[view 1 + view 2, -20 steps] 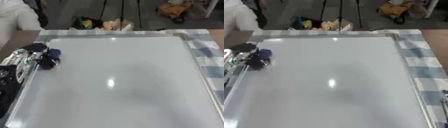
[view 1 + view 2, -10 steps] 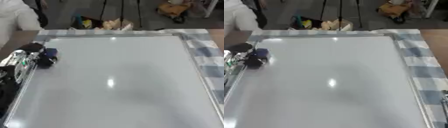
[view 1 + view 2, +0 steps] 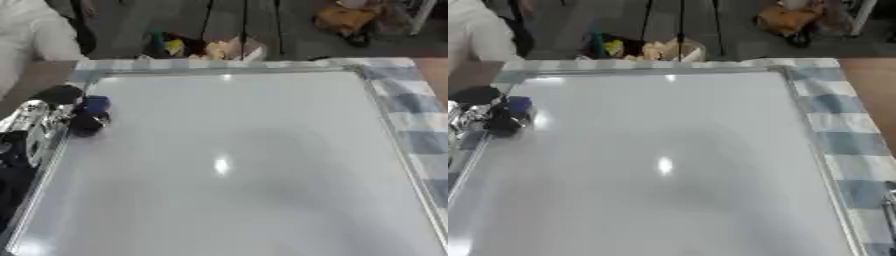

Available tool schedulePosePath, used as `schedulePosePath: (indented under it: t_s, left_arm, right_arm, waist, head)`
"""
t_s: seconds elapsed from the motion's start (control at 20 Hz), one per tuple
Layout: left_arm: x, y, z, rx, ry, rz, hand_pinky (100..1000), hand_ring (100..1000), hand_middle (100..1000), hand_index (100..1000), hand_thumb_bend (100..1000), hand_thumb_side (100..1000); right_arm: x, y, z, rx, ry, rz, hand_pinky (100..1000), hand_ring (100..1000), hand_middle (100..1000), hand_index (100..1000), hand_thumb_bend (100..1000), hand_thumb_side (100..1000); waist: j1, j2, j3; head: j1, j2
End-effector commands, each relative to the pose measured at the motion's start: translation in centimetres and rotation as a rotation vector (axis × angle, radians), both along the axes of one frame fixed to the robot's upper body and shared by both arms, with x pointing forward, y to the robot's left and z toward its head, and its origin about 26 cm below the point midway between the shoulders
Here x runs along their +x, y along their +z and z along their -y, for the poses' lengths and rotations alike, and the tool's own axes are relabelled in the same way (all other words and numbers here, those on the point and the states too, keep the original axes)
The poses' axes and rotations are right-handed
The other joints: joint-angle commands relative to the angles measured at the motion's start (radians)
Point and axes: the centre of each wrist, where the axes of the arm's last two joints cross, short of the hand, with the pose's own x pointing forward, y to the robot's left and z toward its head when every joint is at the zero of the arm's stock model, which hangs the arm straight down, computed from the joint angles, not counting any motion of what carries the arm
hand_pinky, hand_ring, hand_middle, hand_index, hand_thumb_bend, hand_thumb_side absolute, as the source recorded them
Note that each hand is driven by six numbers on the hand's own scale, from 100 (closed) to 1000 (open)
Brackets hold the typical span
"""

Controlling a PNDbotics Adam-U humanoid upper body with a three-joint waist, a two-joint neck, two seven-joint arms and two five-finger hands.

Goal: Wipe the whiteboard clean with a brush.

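Observation:
The whiteboard (image 3: pixel 236 165) fills most of the view, and I see no marks on its white surface. My left hand (image 3: pixel 39 125) is at the board's left frame, toward the far end. Its fingers are curled round a brush (image 3: pixel 90 112) with a blue top and a dark body. The brush rests on the board just inside the left frame. Only a thin sliver of my right hand (image 3: pixel 891 202) shows at the right edge of the right eye view, off the board.
A blue and white checked cloth (image 3: pixel 416 115) lies under the board and shows along its right and far sides. Beyond the far edge are the floor, tripod legs and a heap of coloured things (image 3: pixel 206 47). A person in white (image 3: pixel 31 37) is at the far left.
My left hand has drawn the brush a little further left toward the board's frame, then stayed nearly still. The right side has not changed.

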Motion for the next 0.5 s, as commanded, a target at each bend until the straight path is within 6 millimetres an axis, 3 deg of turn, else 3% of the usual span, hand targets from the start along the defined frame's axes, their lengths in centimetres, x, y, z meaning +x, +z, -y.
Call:
schedulePosePath:
  t_s: [0.05,0.5]
  left_arm:
    - [0.0,-0.1,-0.5,0.020,0.004,-0.021,250,357,337,618,100,636]
    - [0.4,0.2,2.2,0.009,-0.112,-0.057,246,355,335,614,100,663]
  right_arm:
    - [-0.3,0.7,0.1,-0.014,-0.004,0.027,777,859,676,794,100,879]
    - [-0.2,0.8,0.0,-0.016,0.002,0.027,777,859,676,794,100,879]
  waist:
    - [-0.005,-0.013,-0.002]
    - [-0.005,-0.010,-0.004]
  head:
    - [0.005,-0.010]
    - [0.009,-0.009]
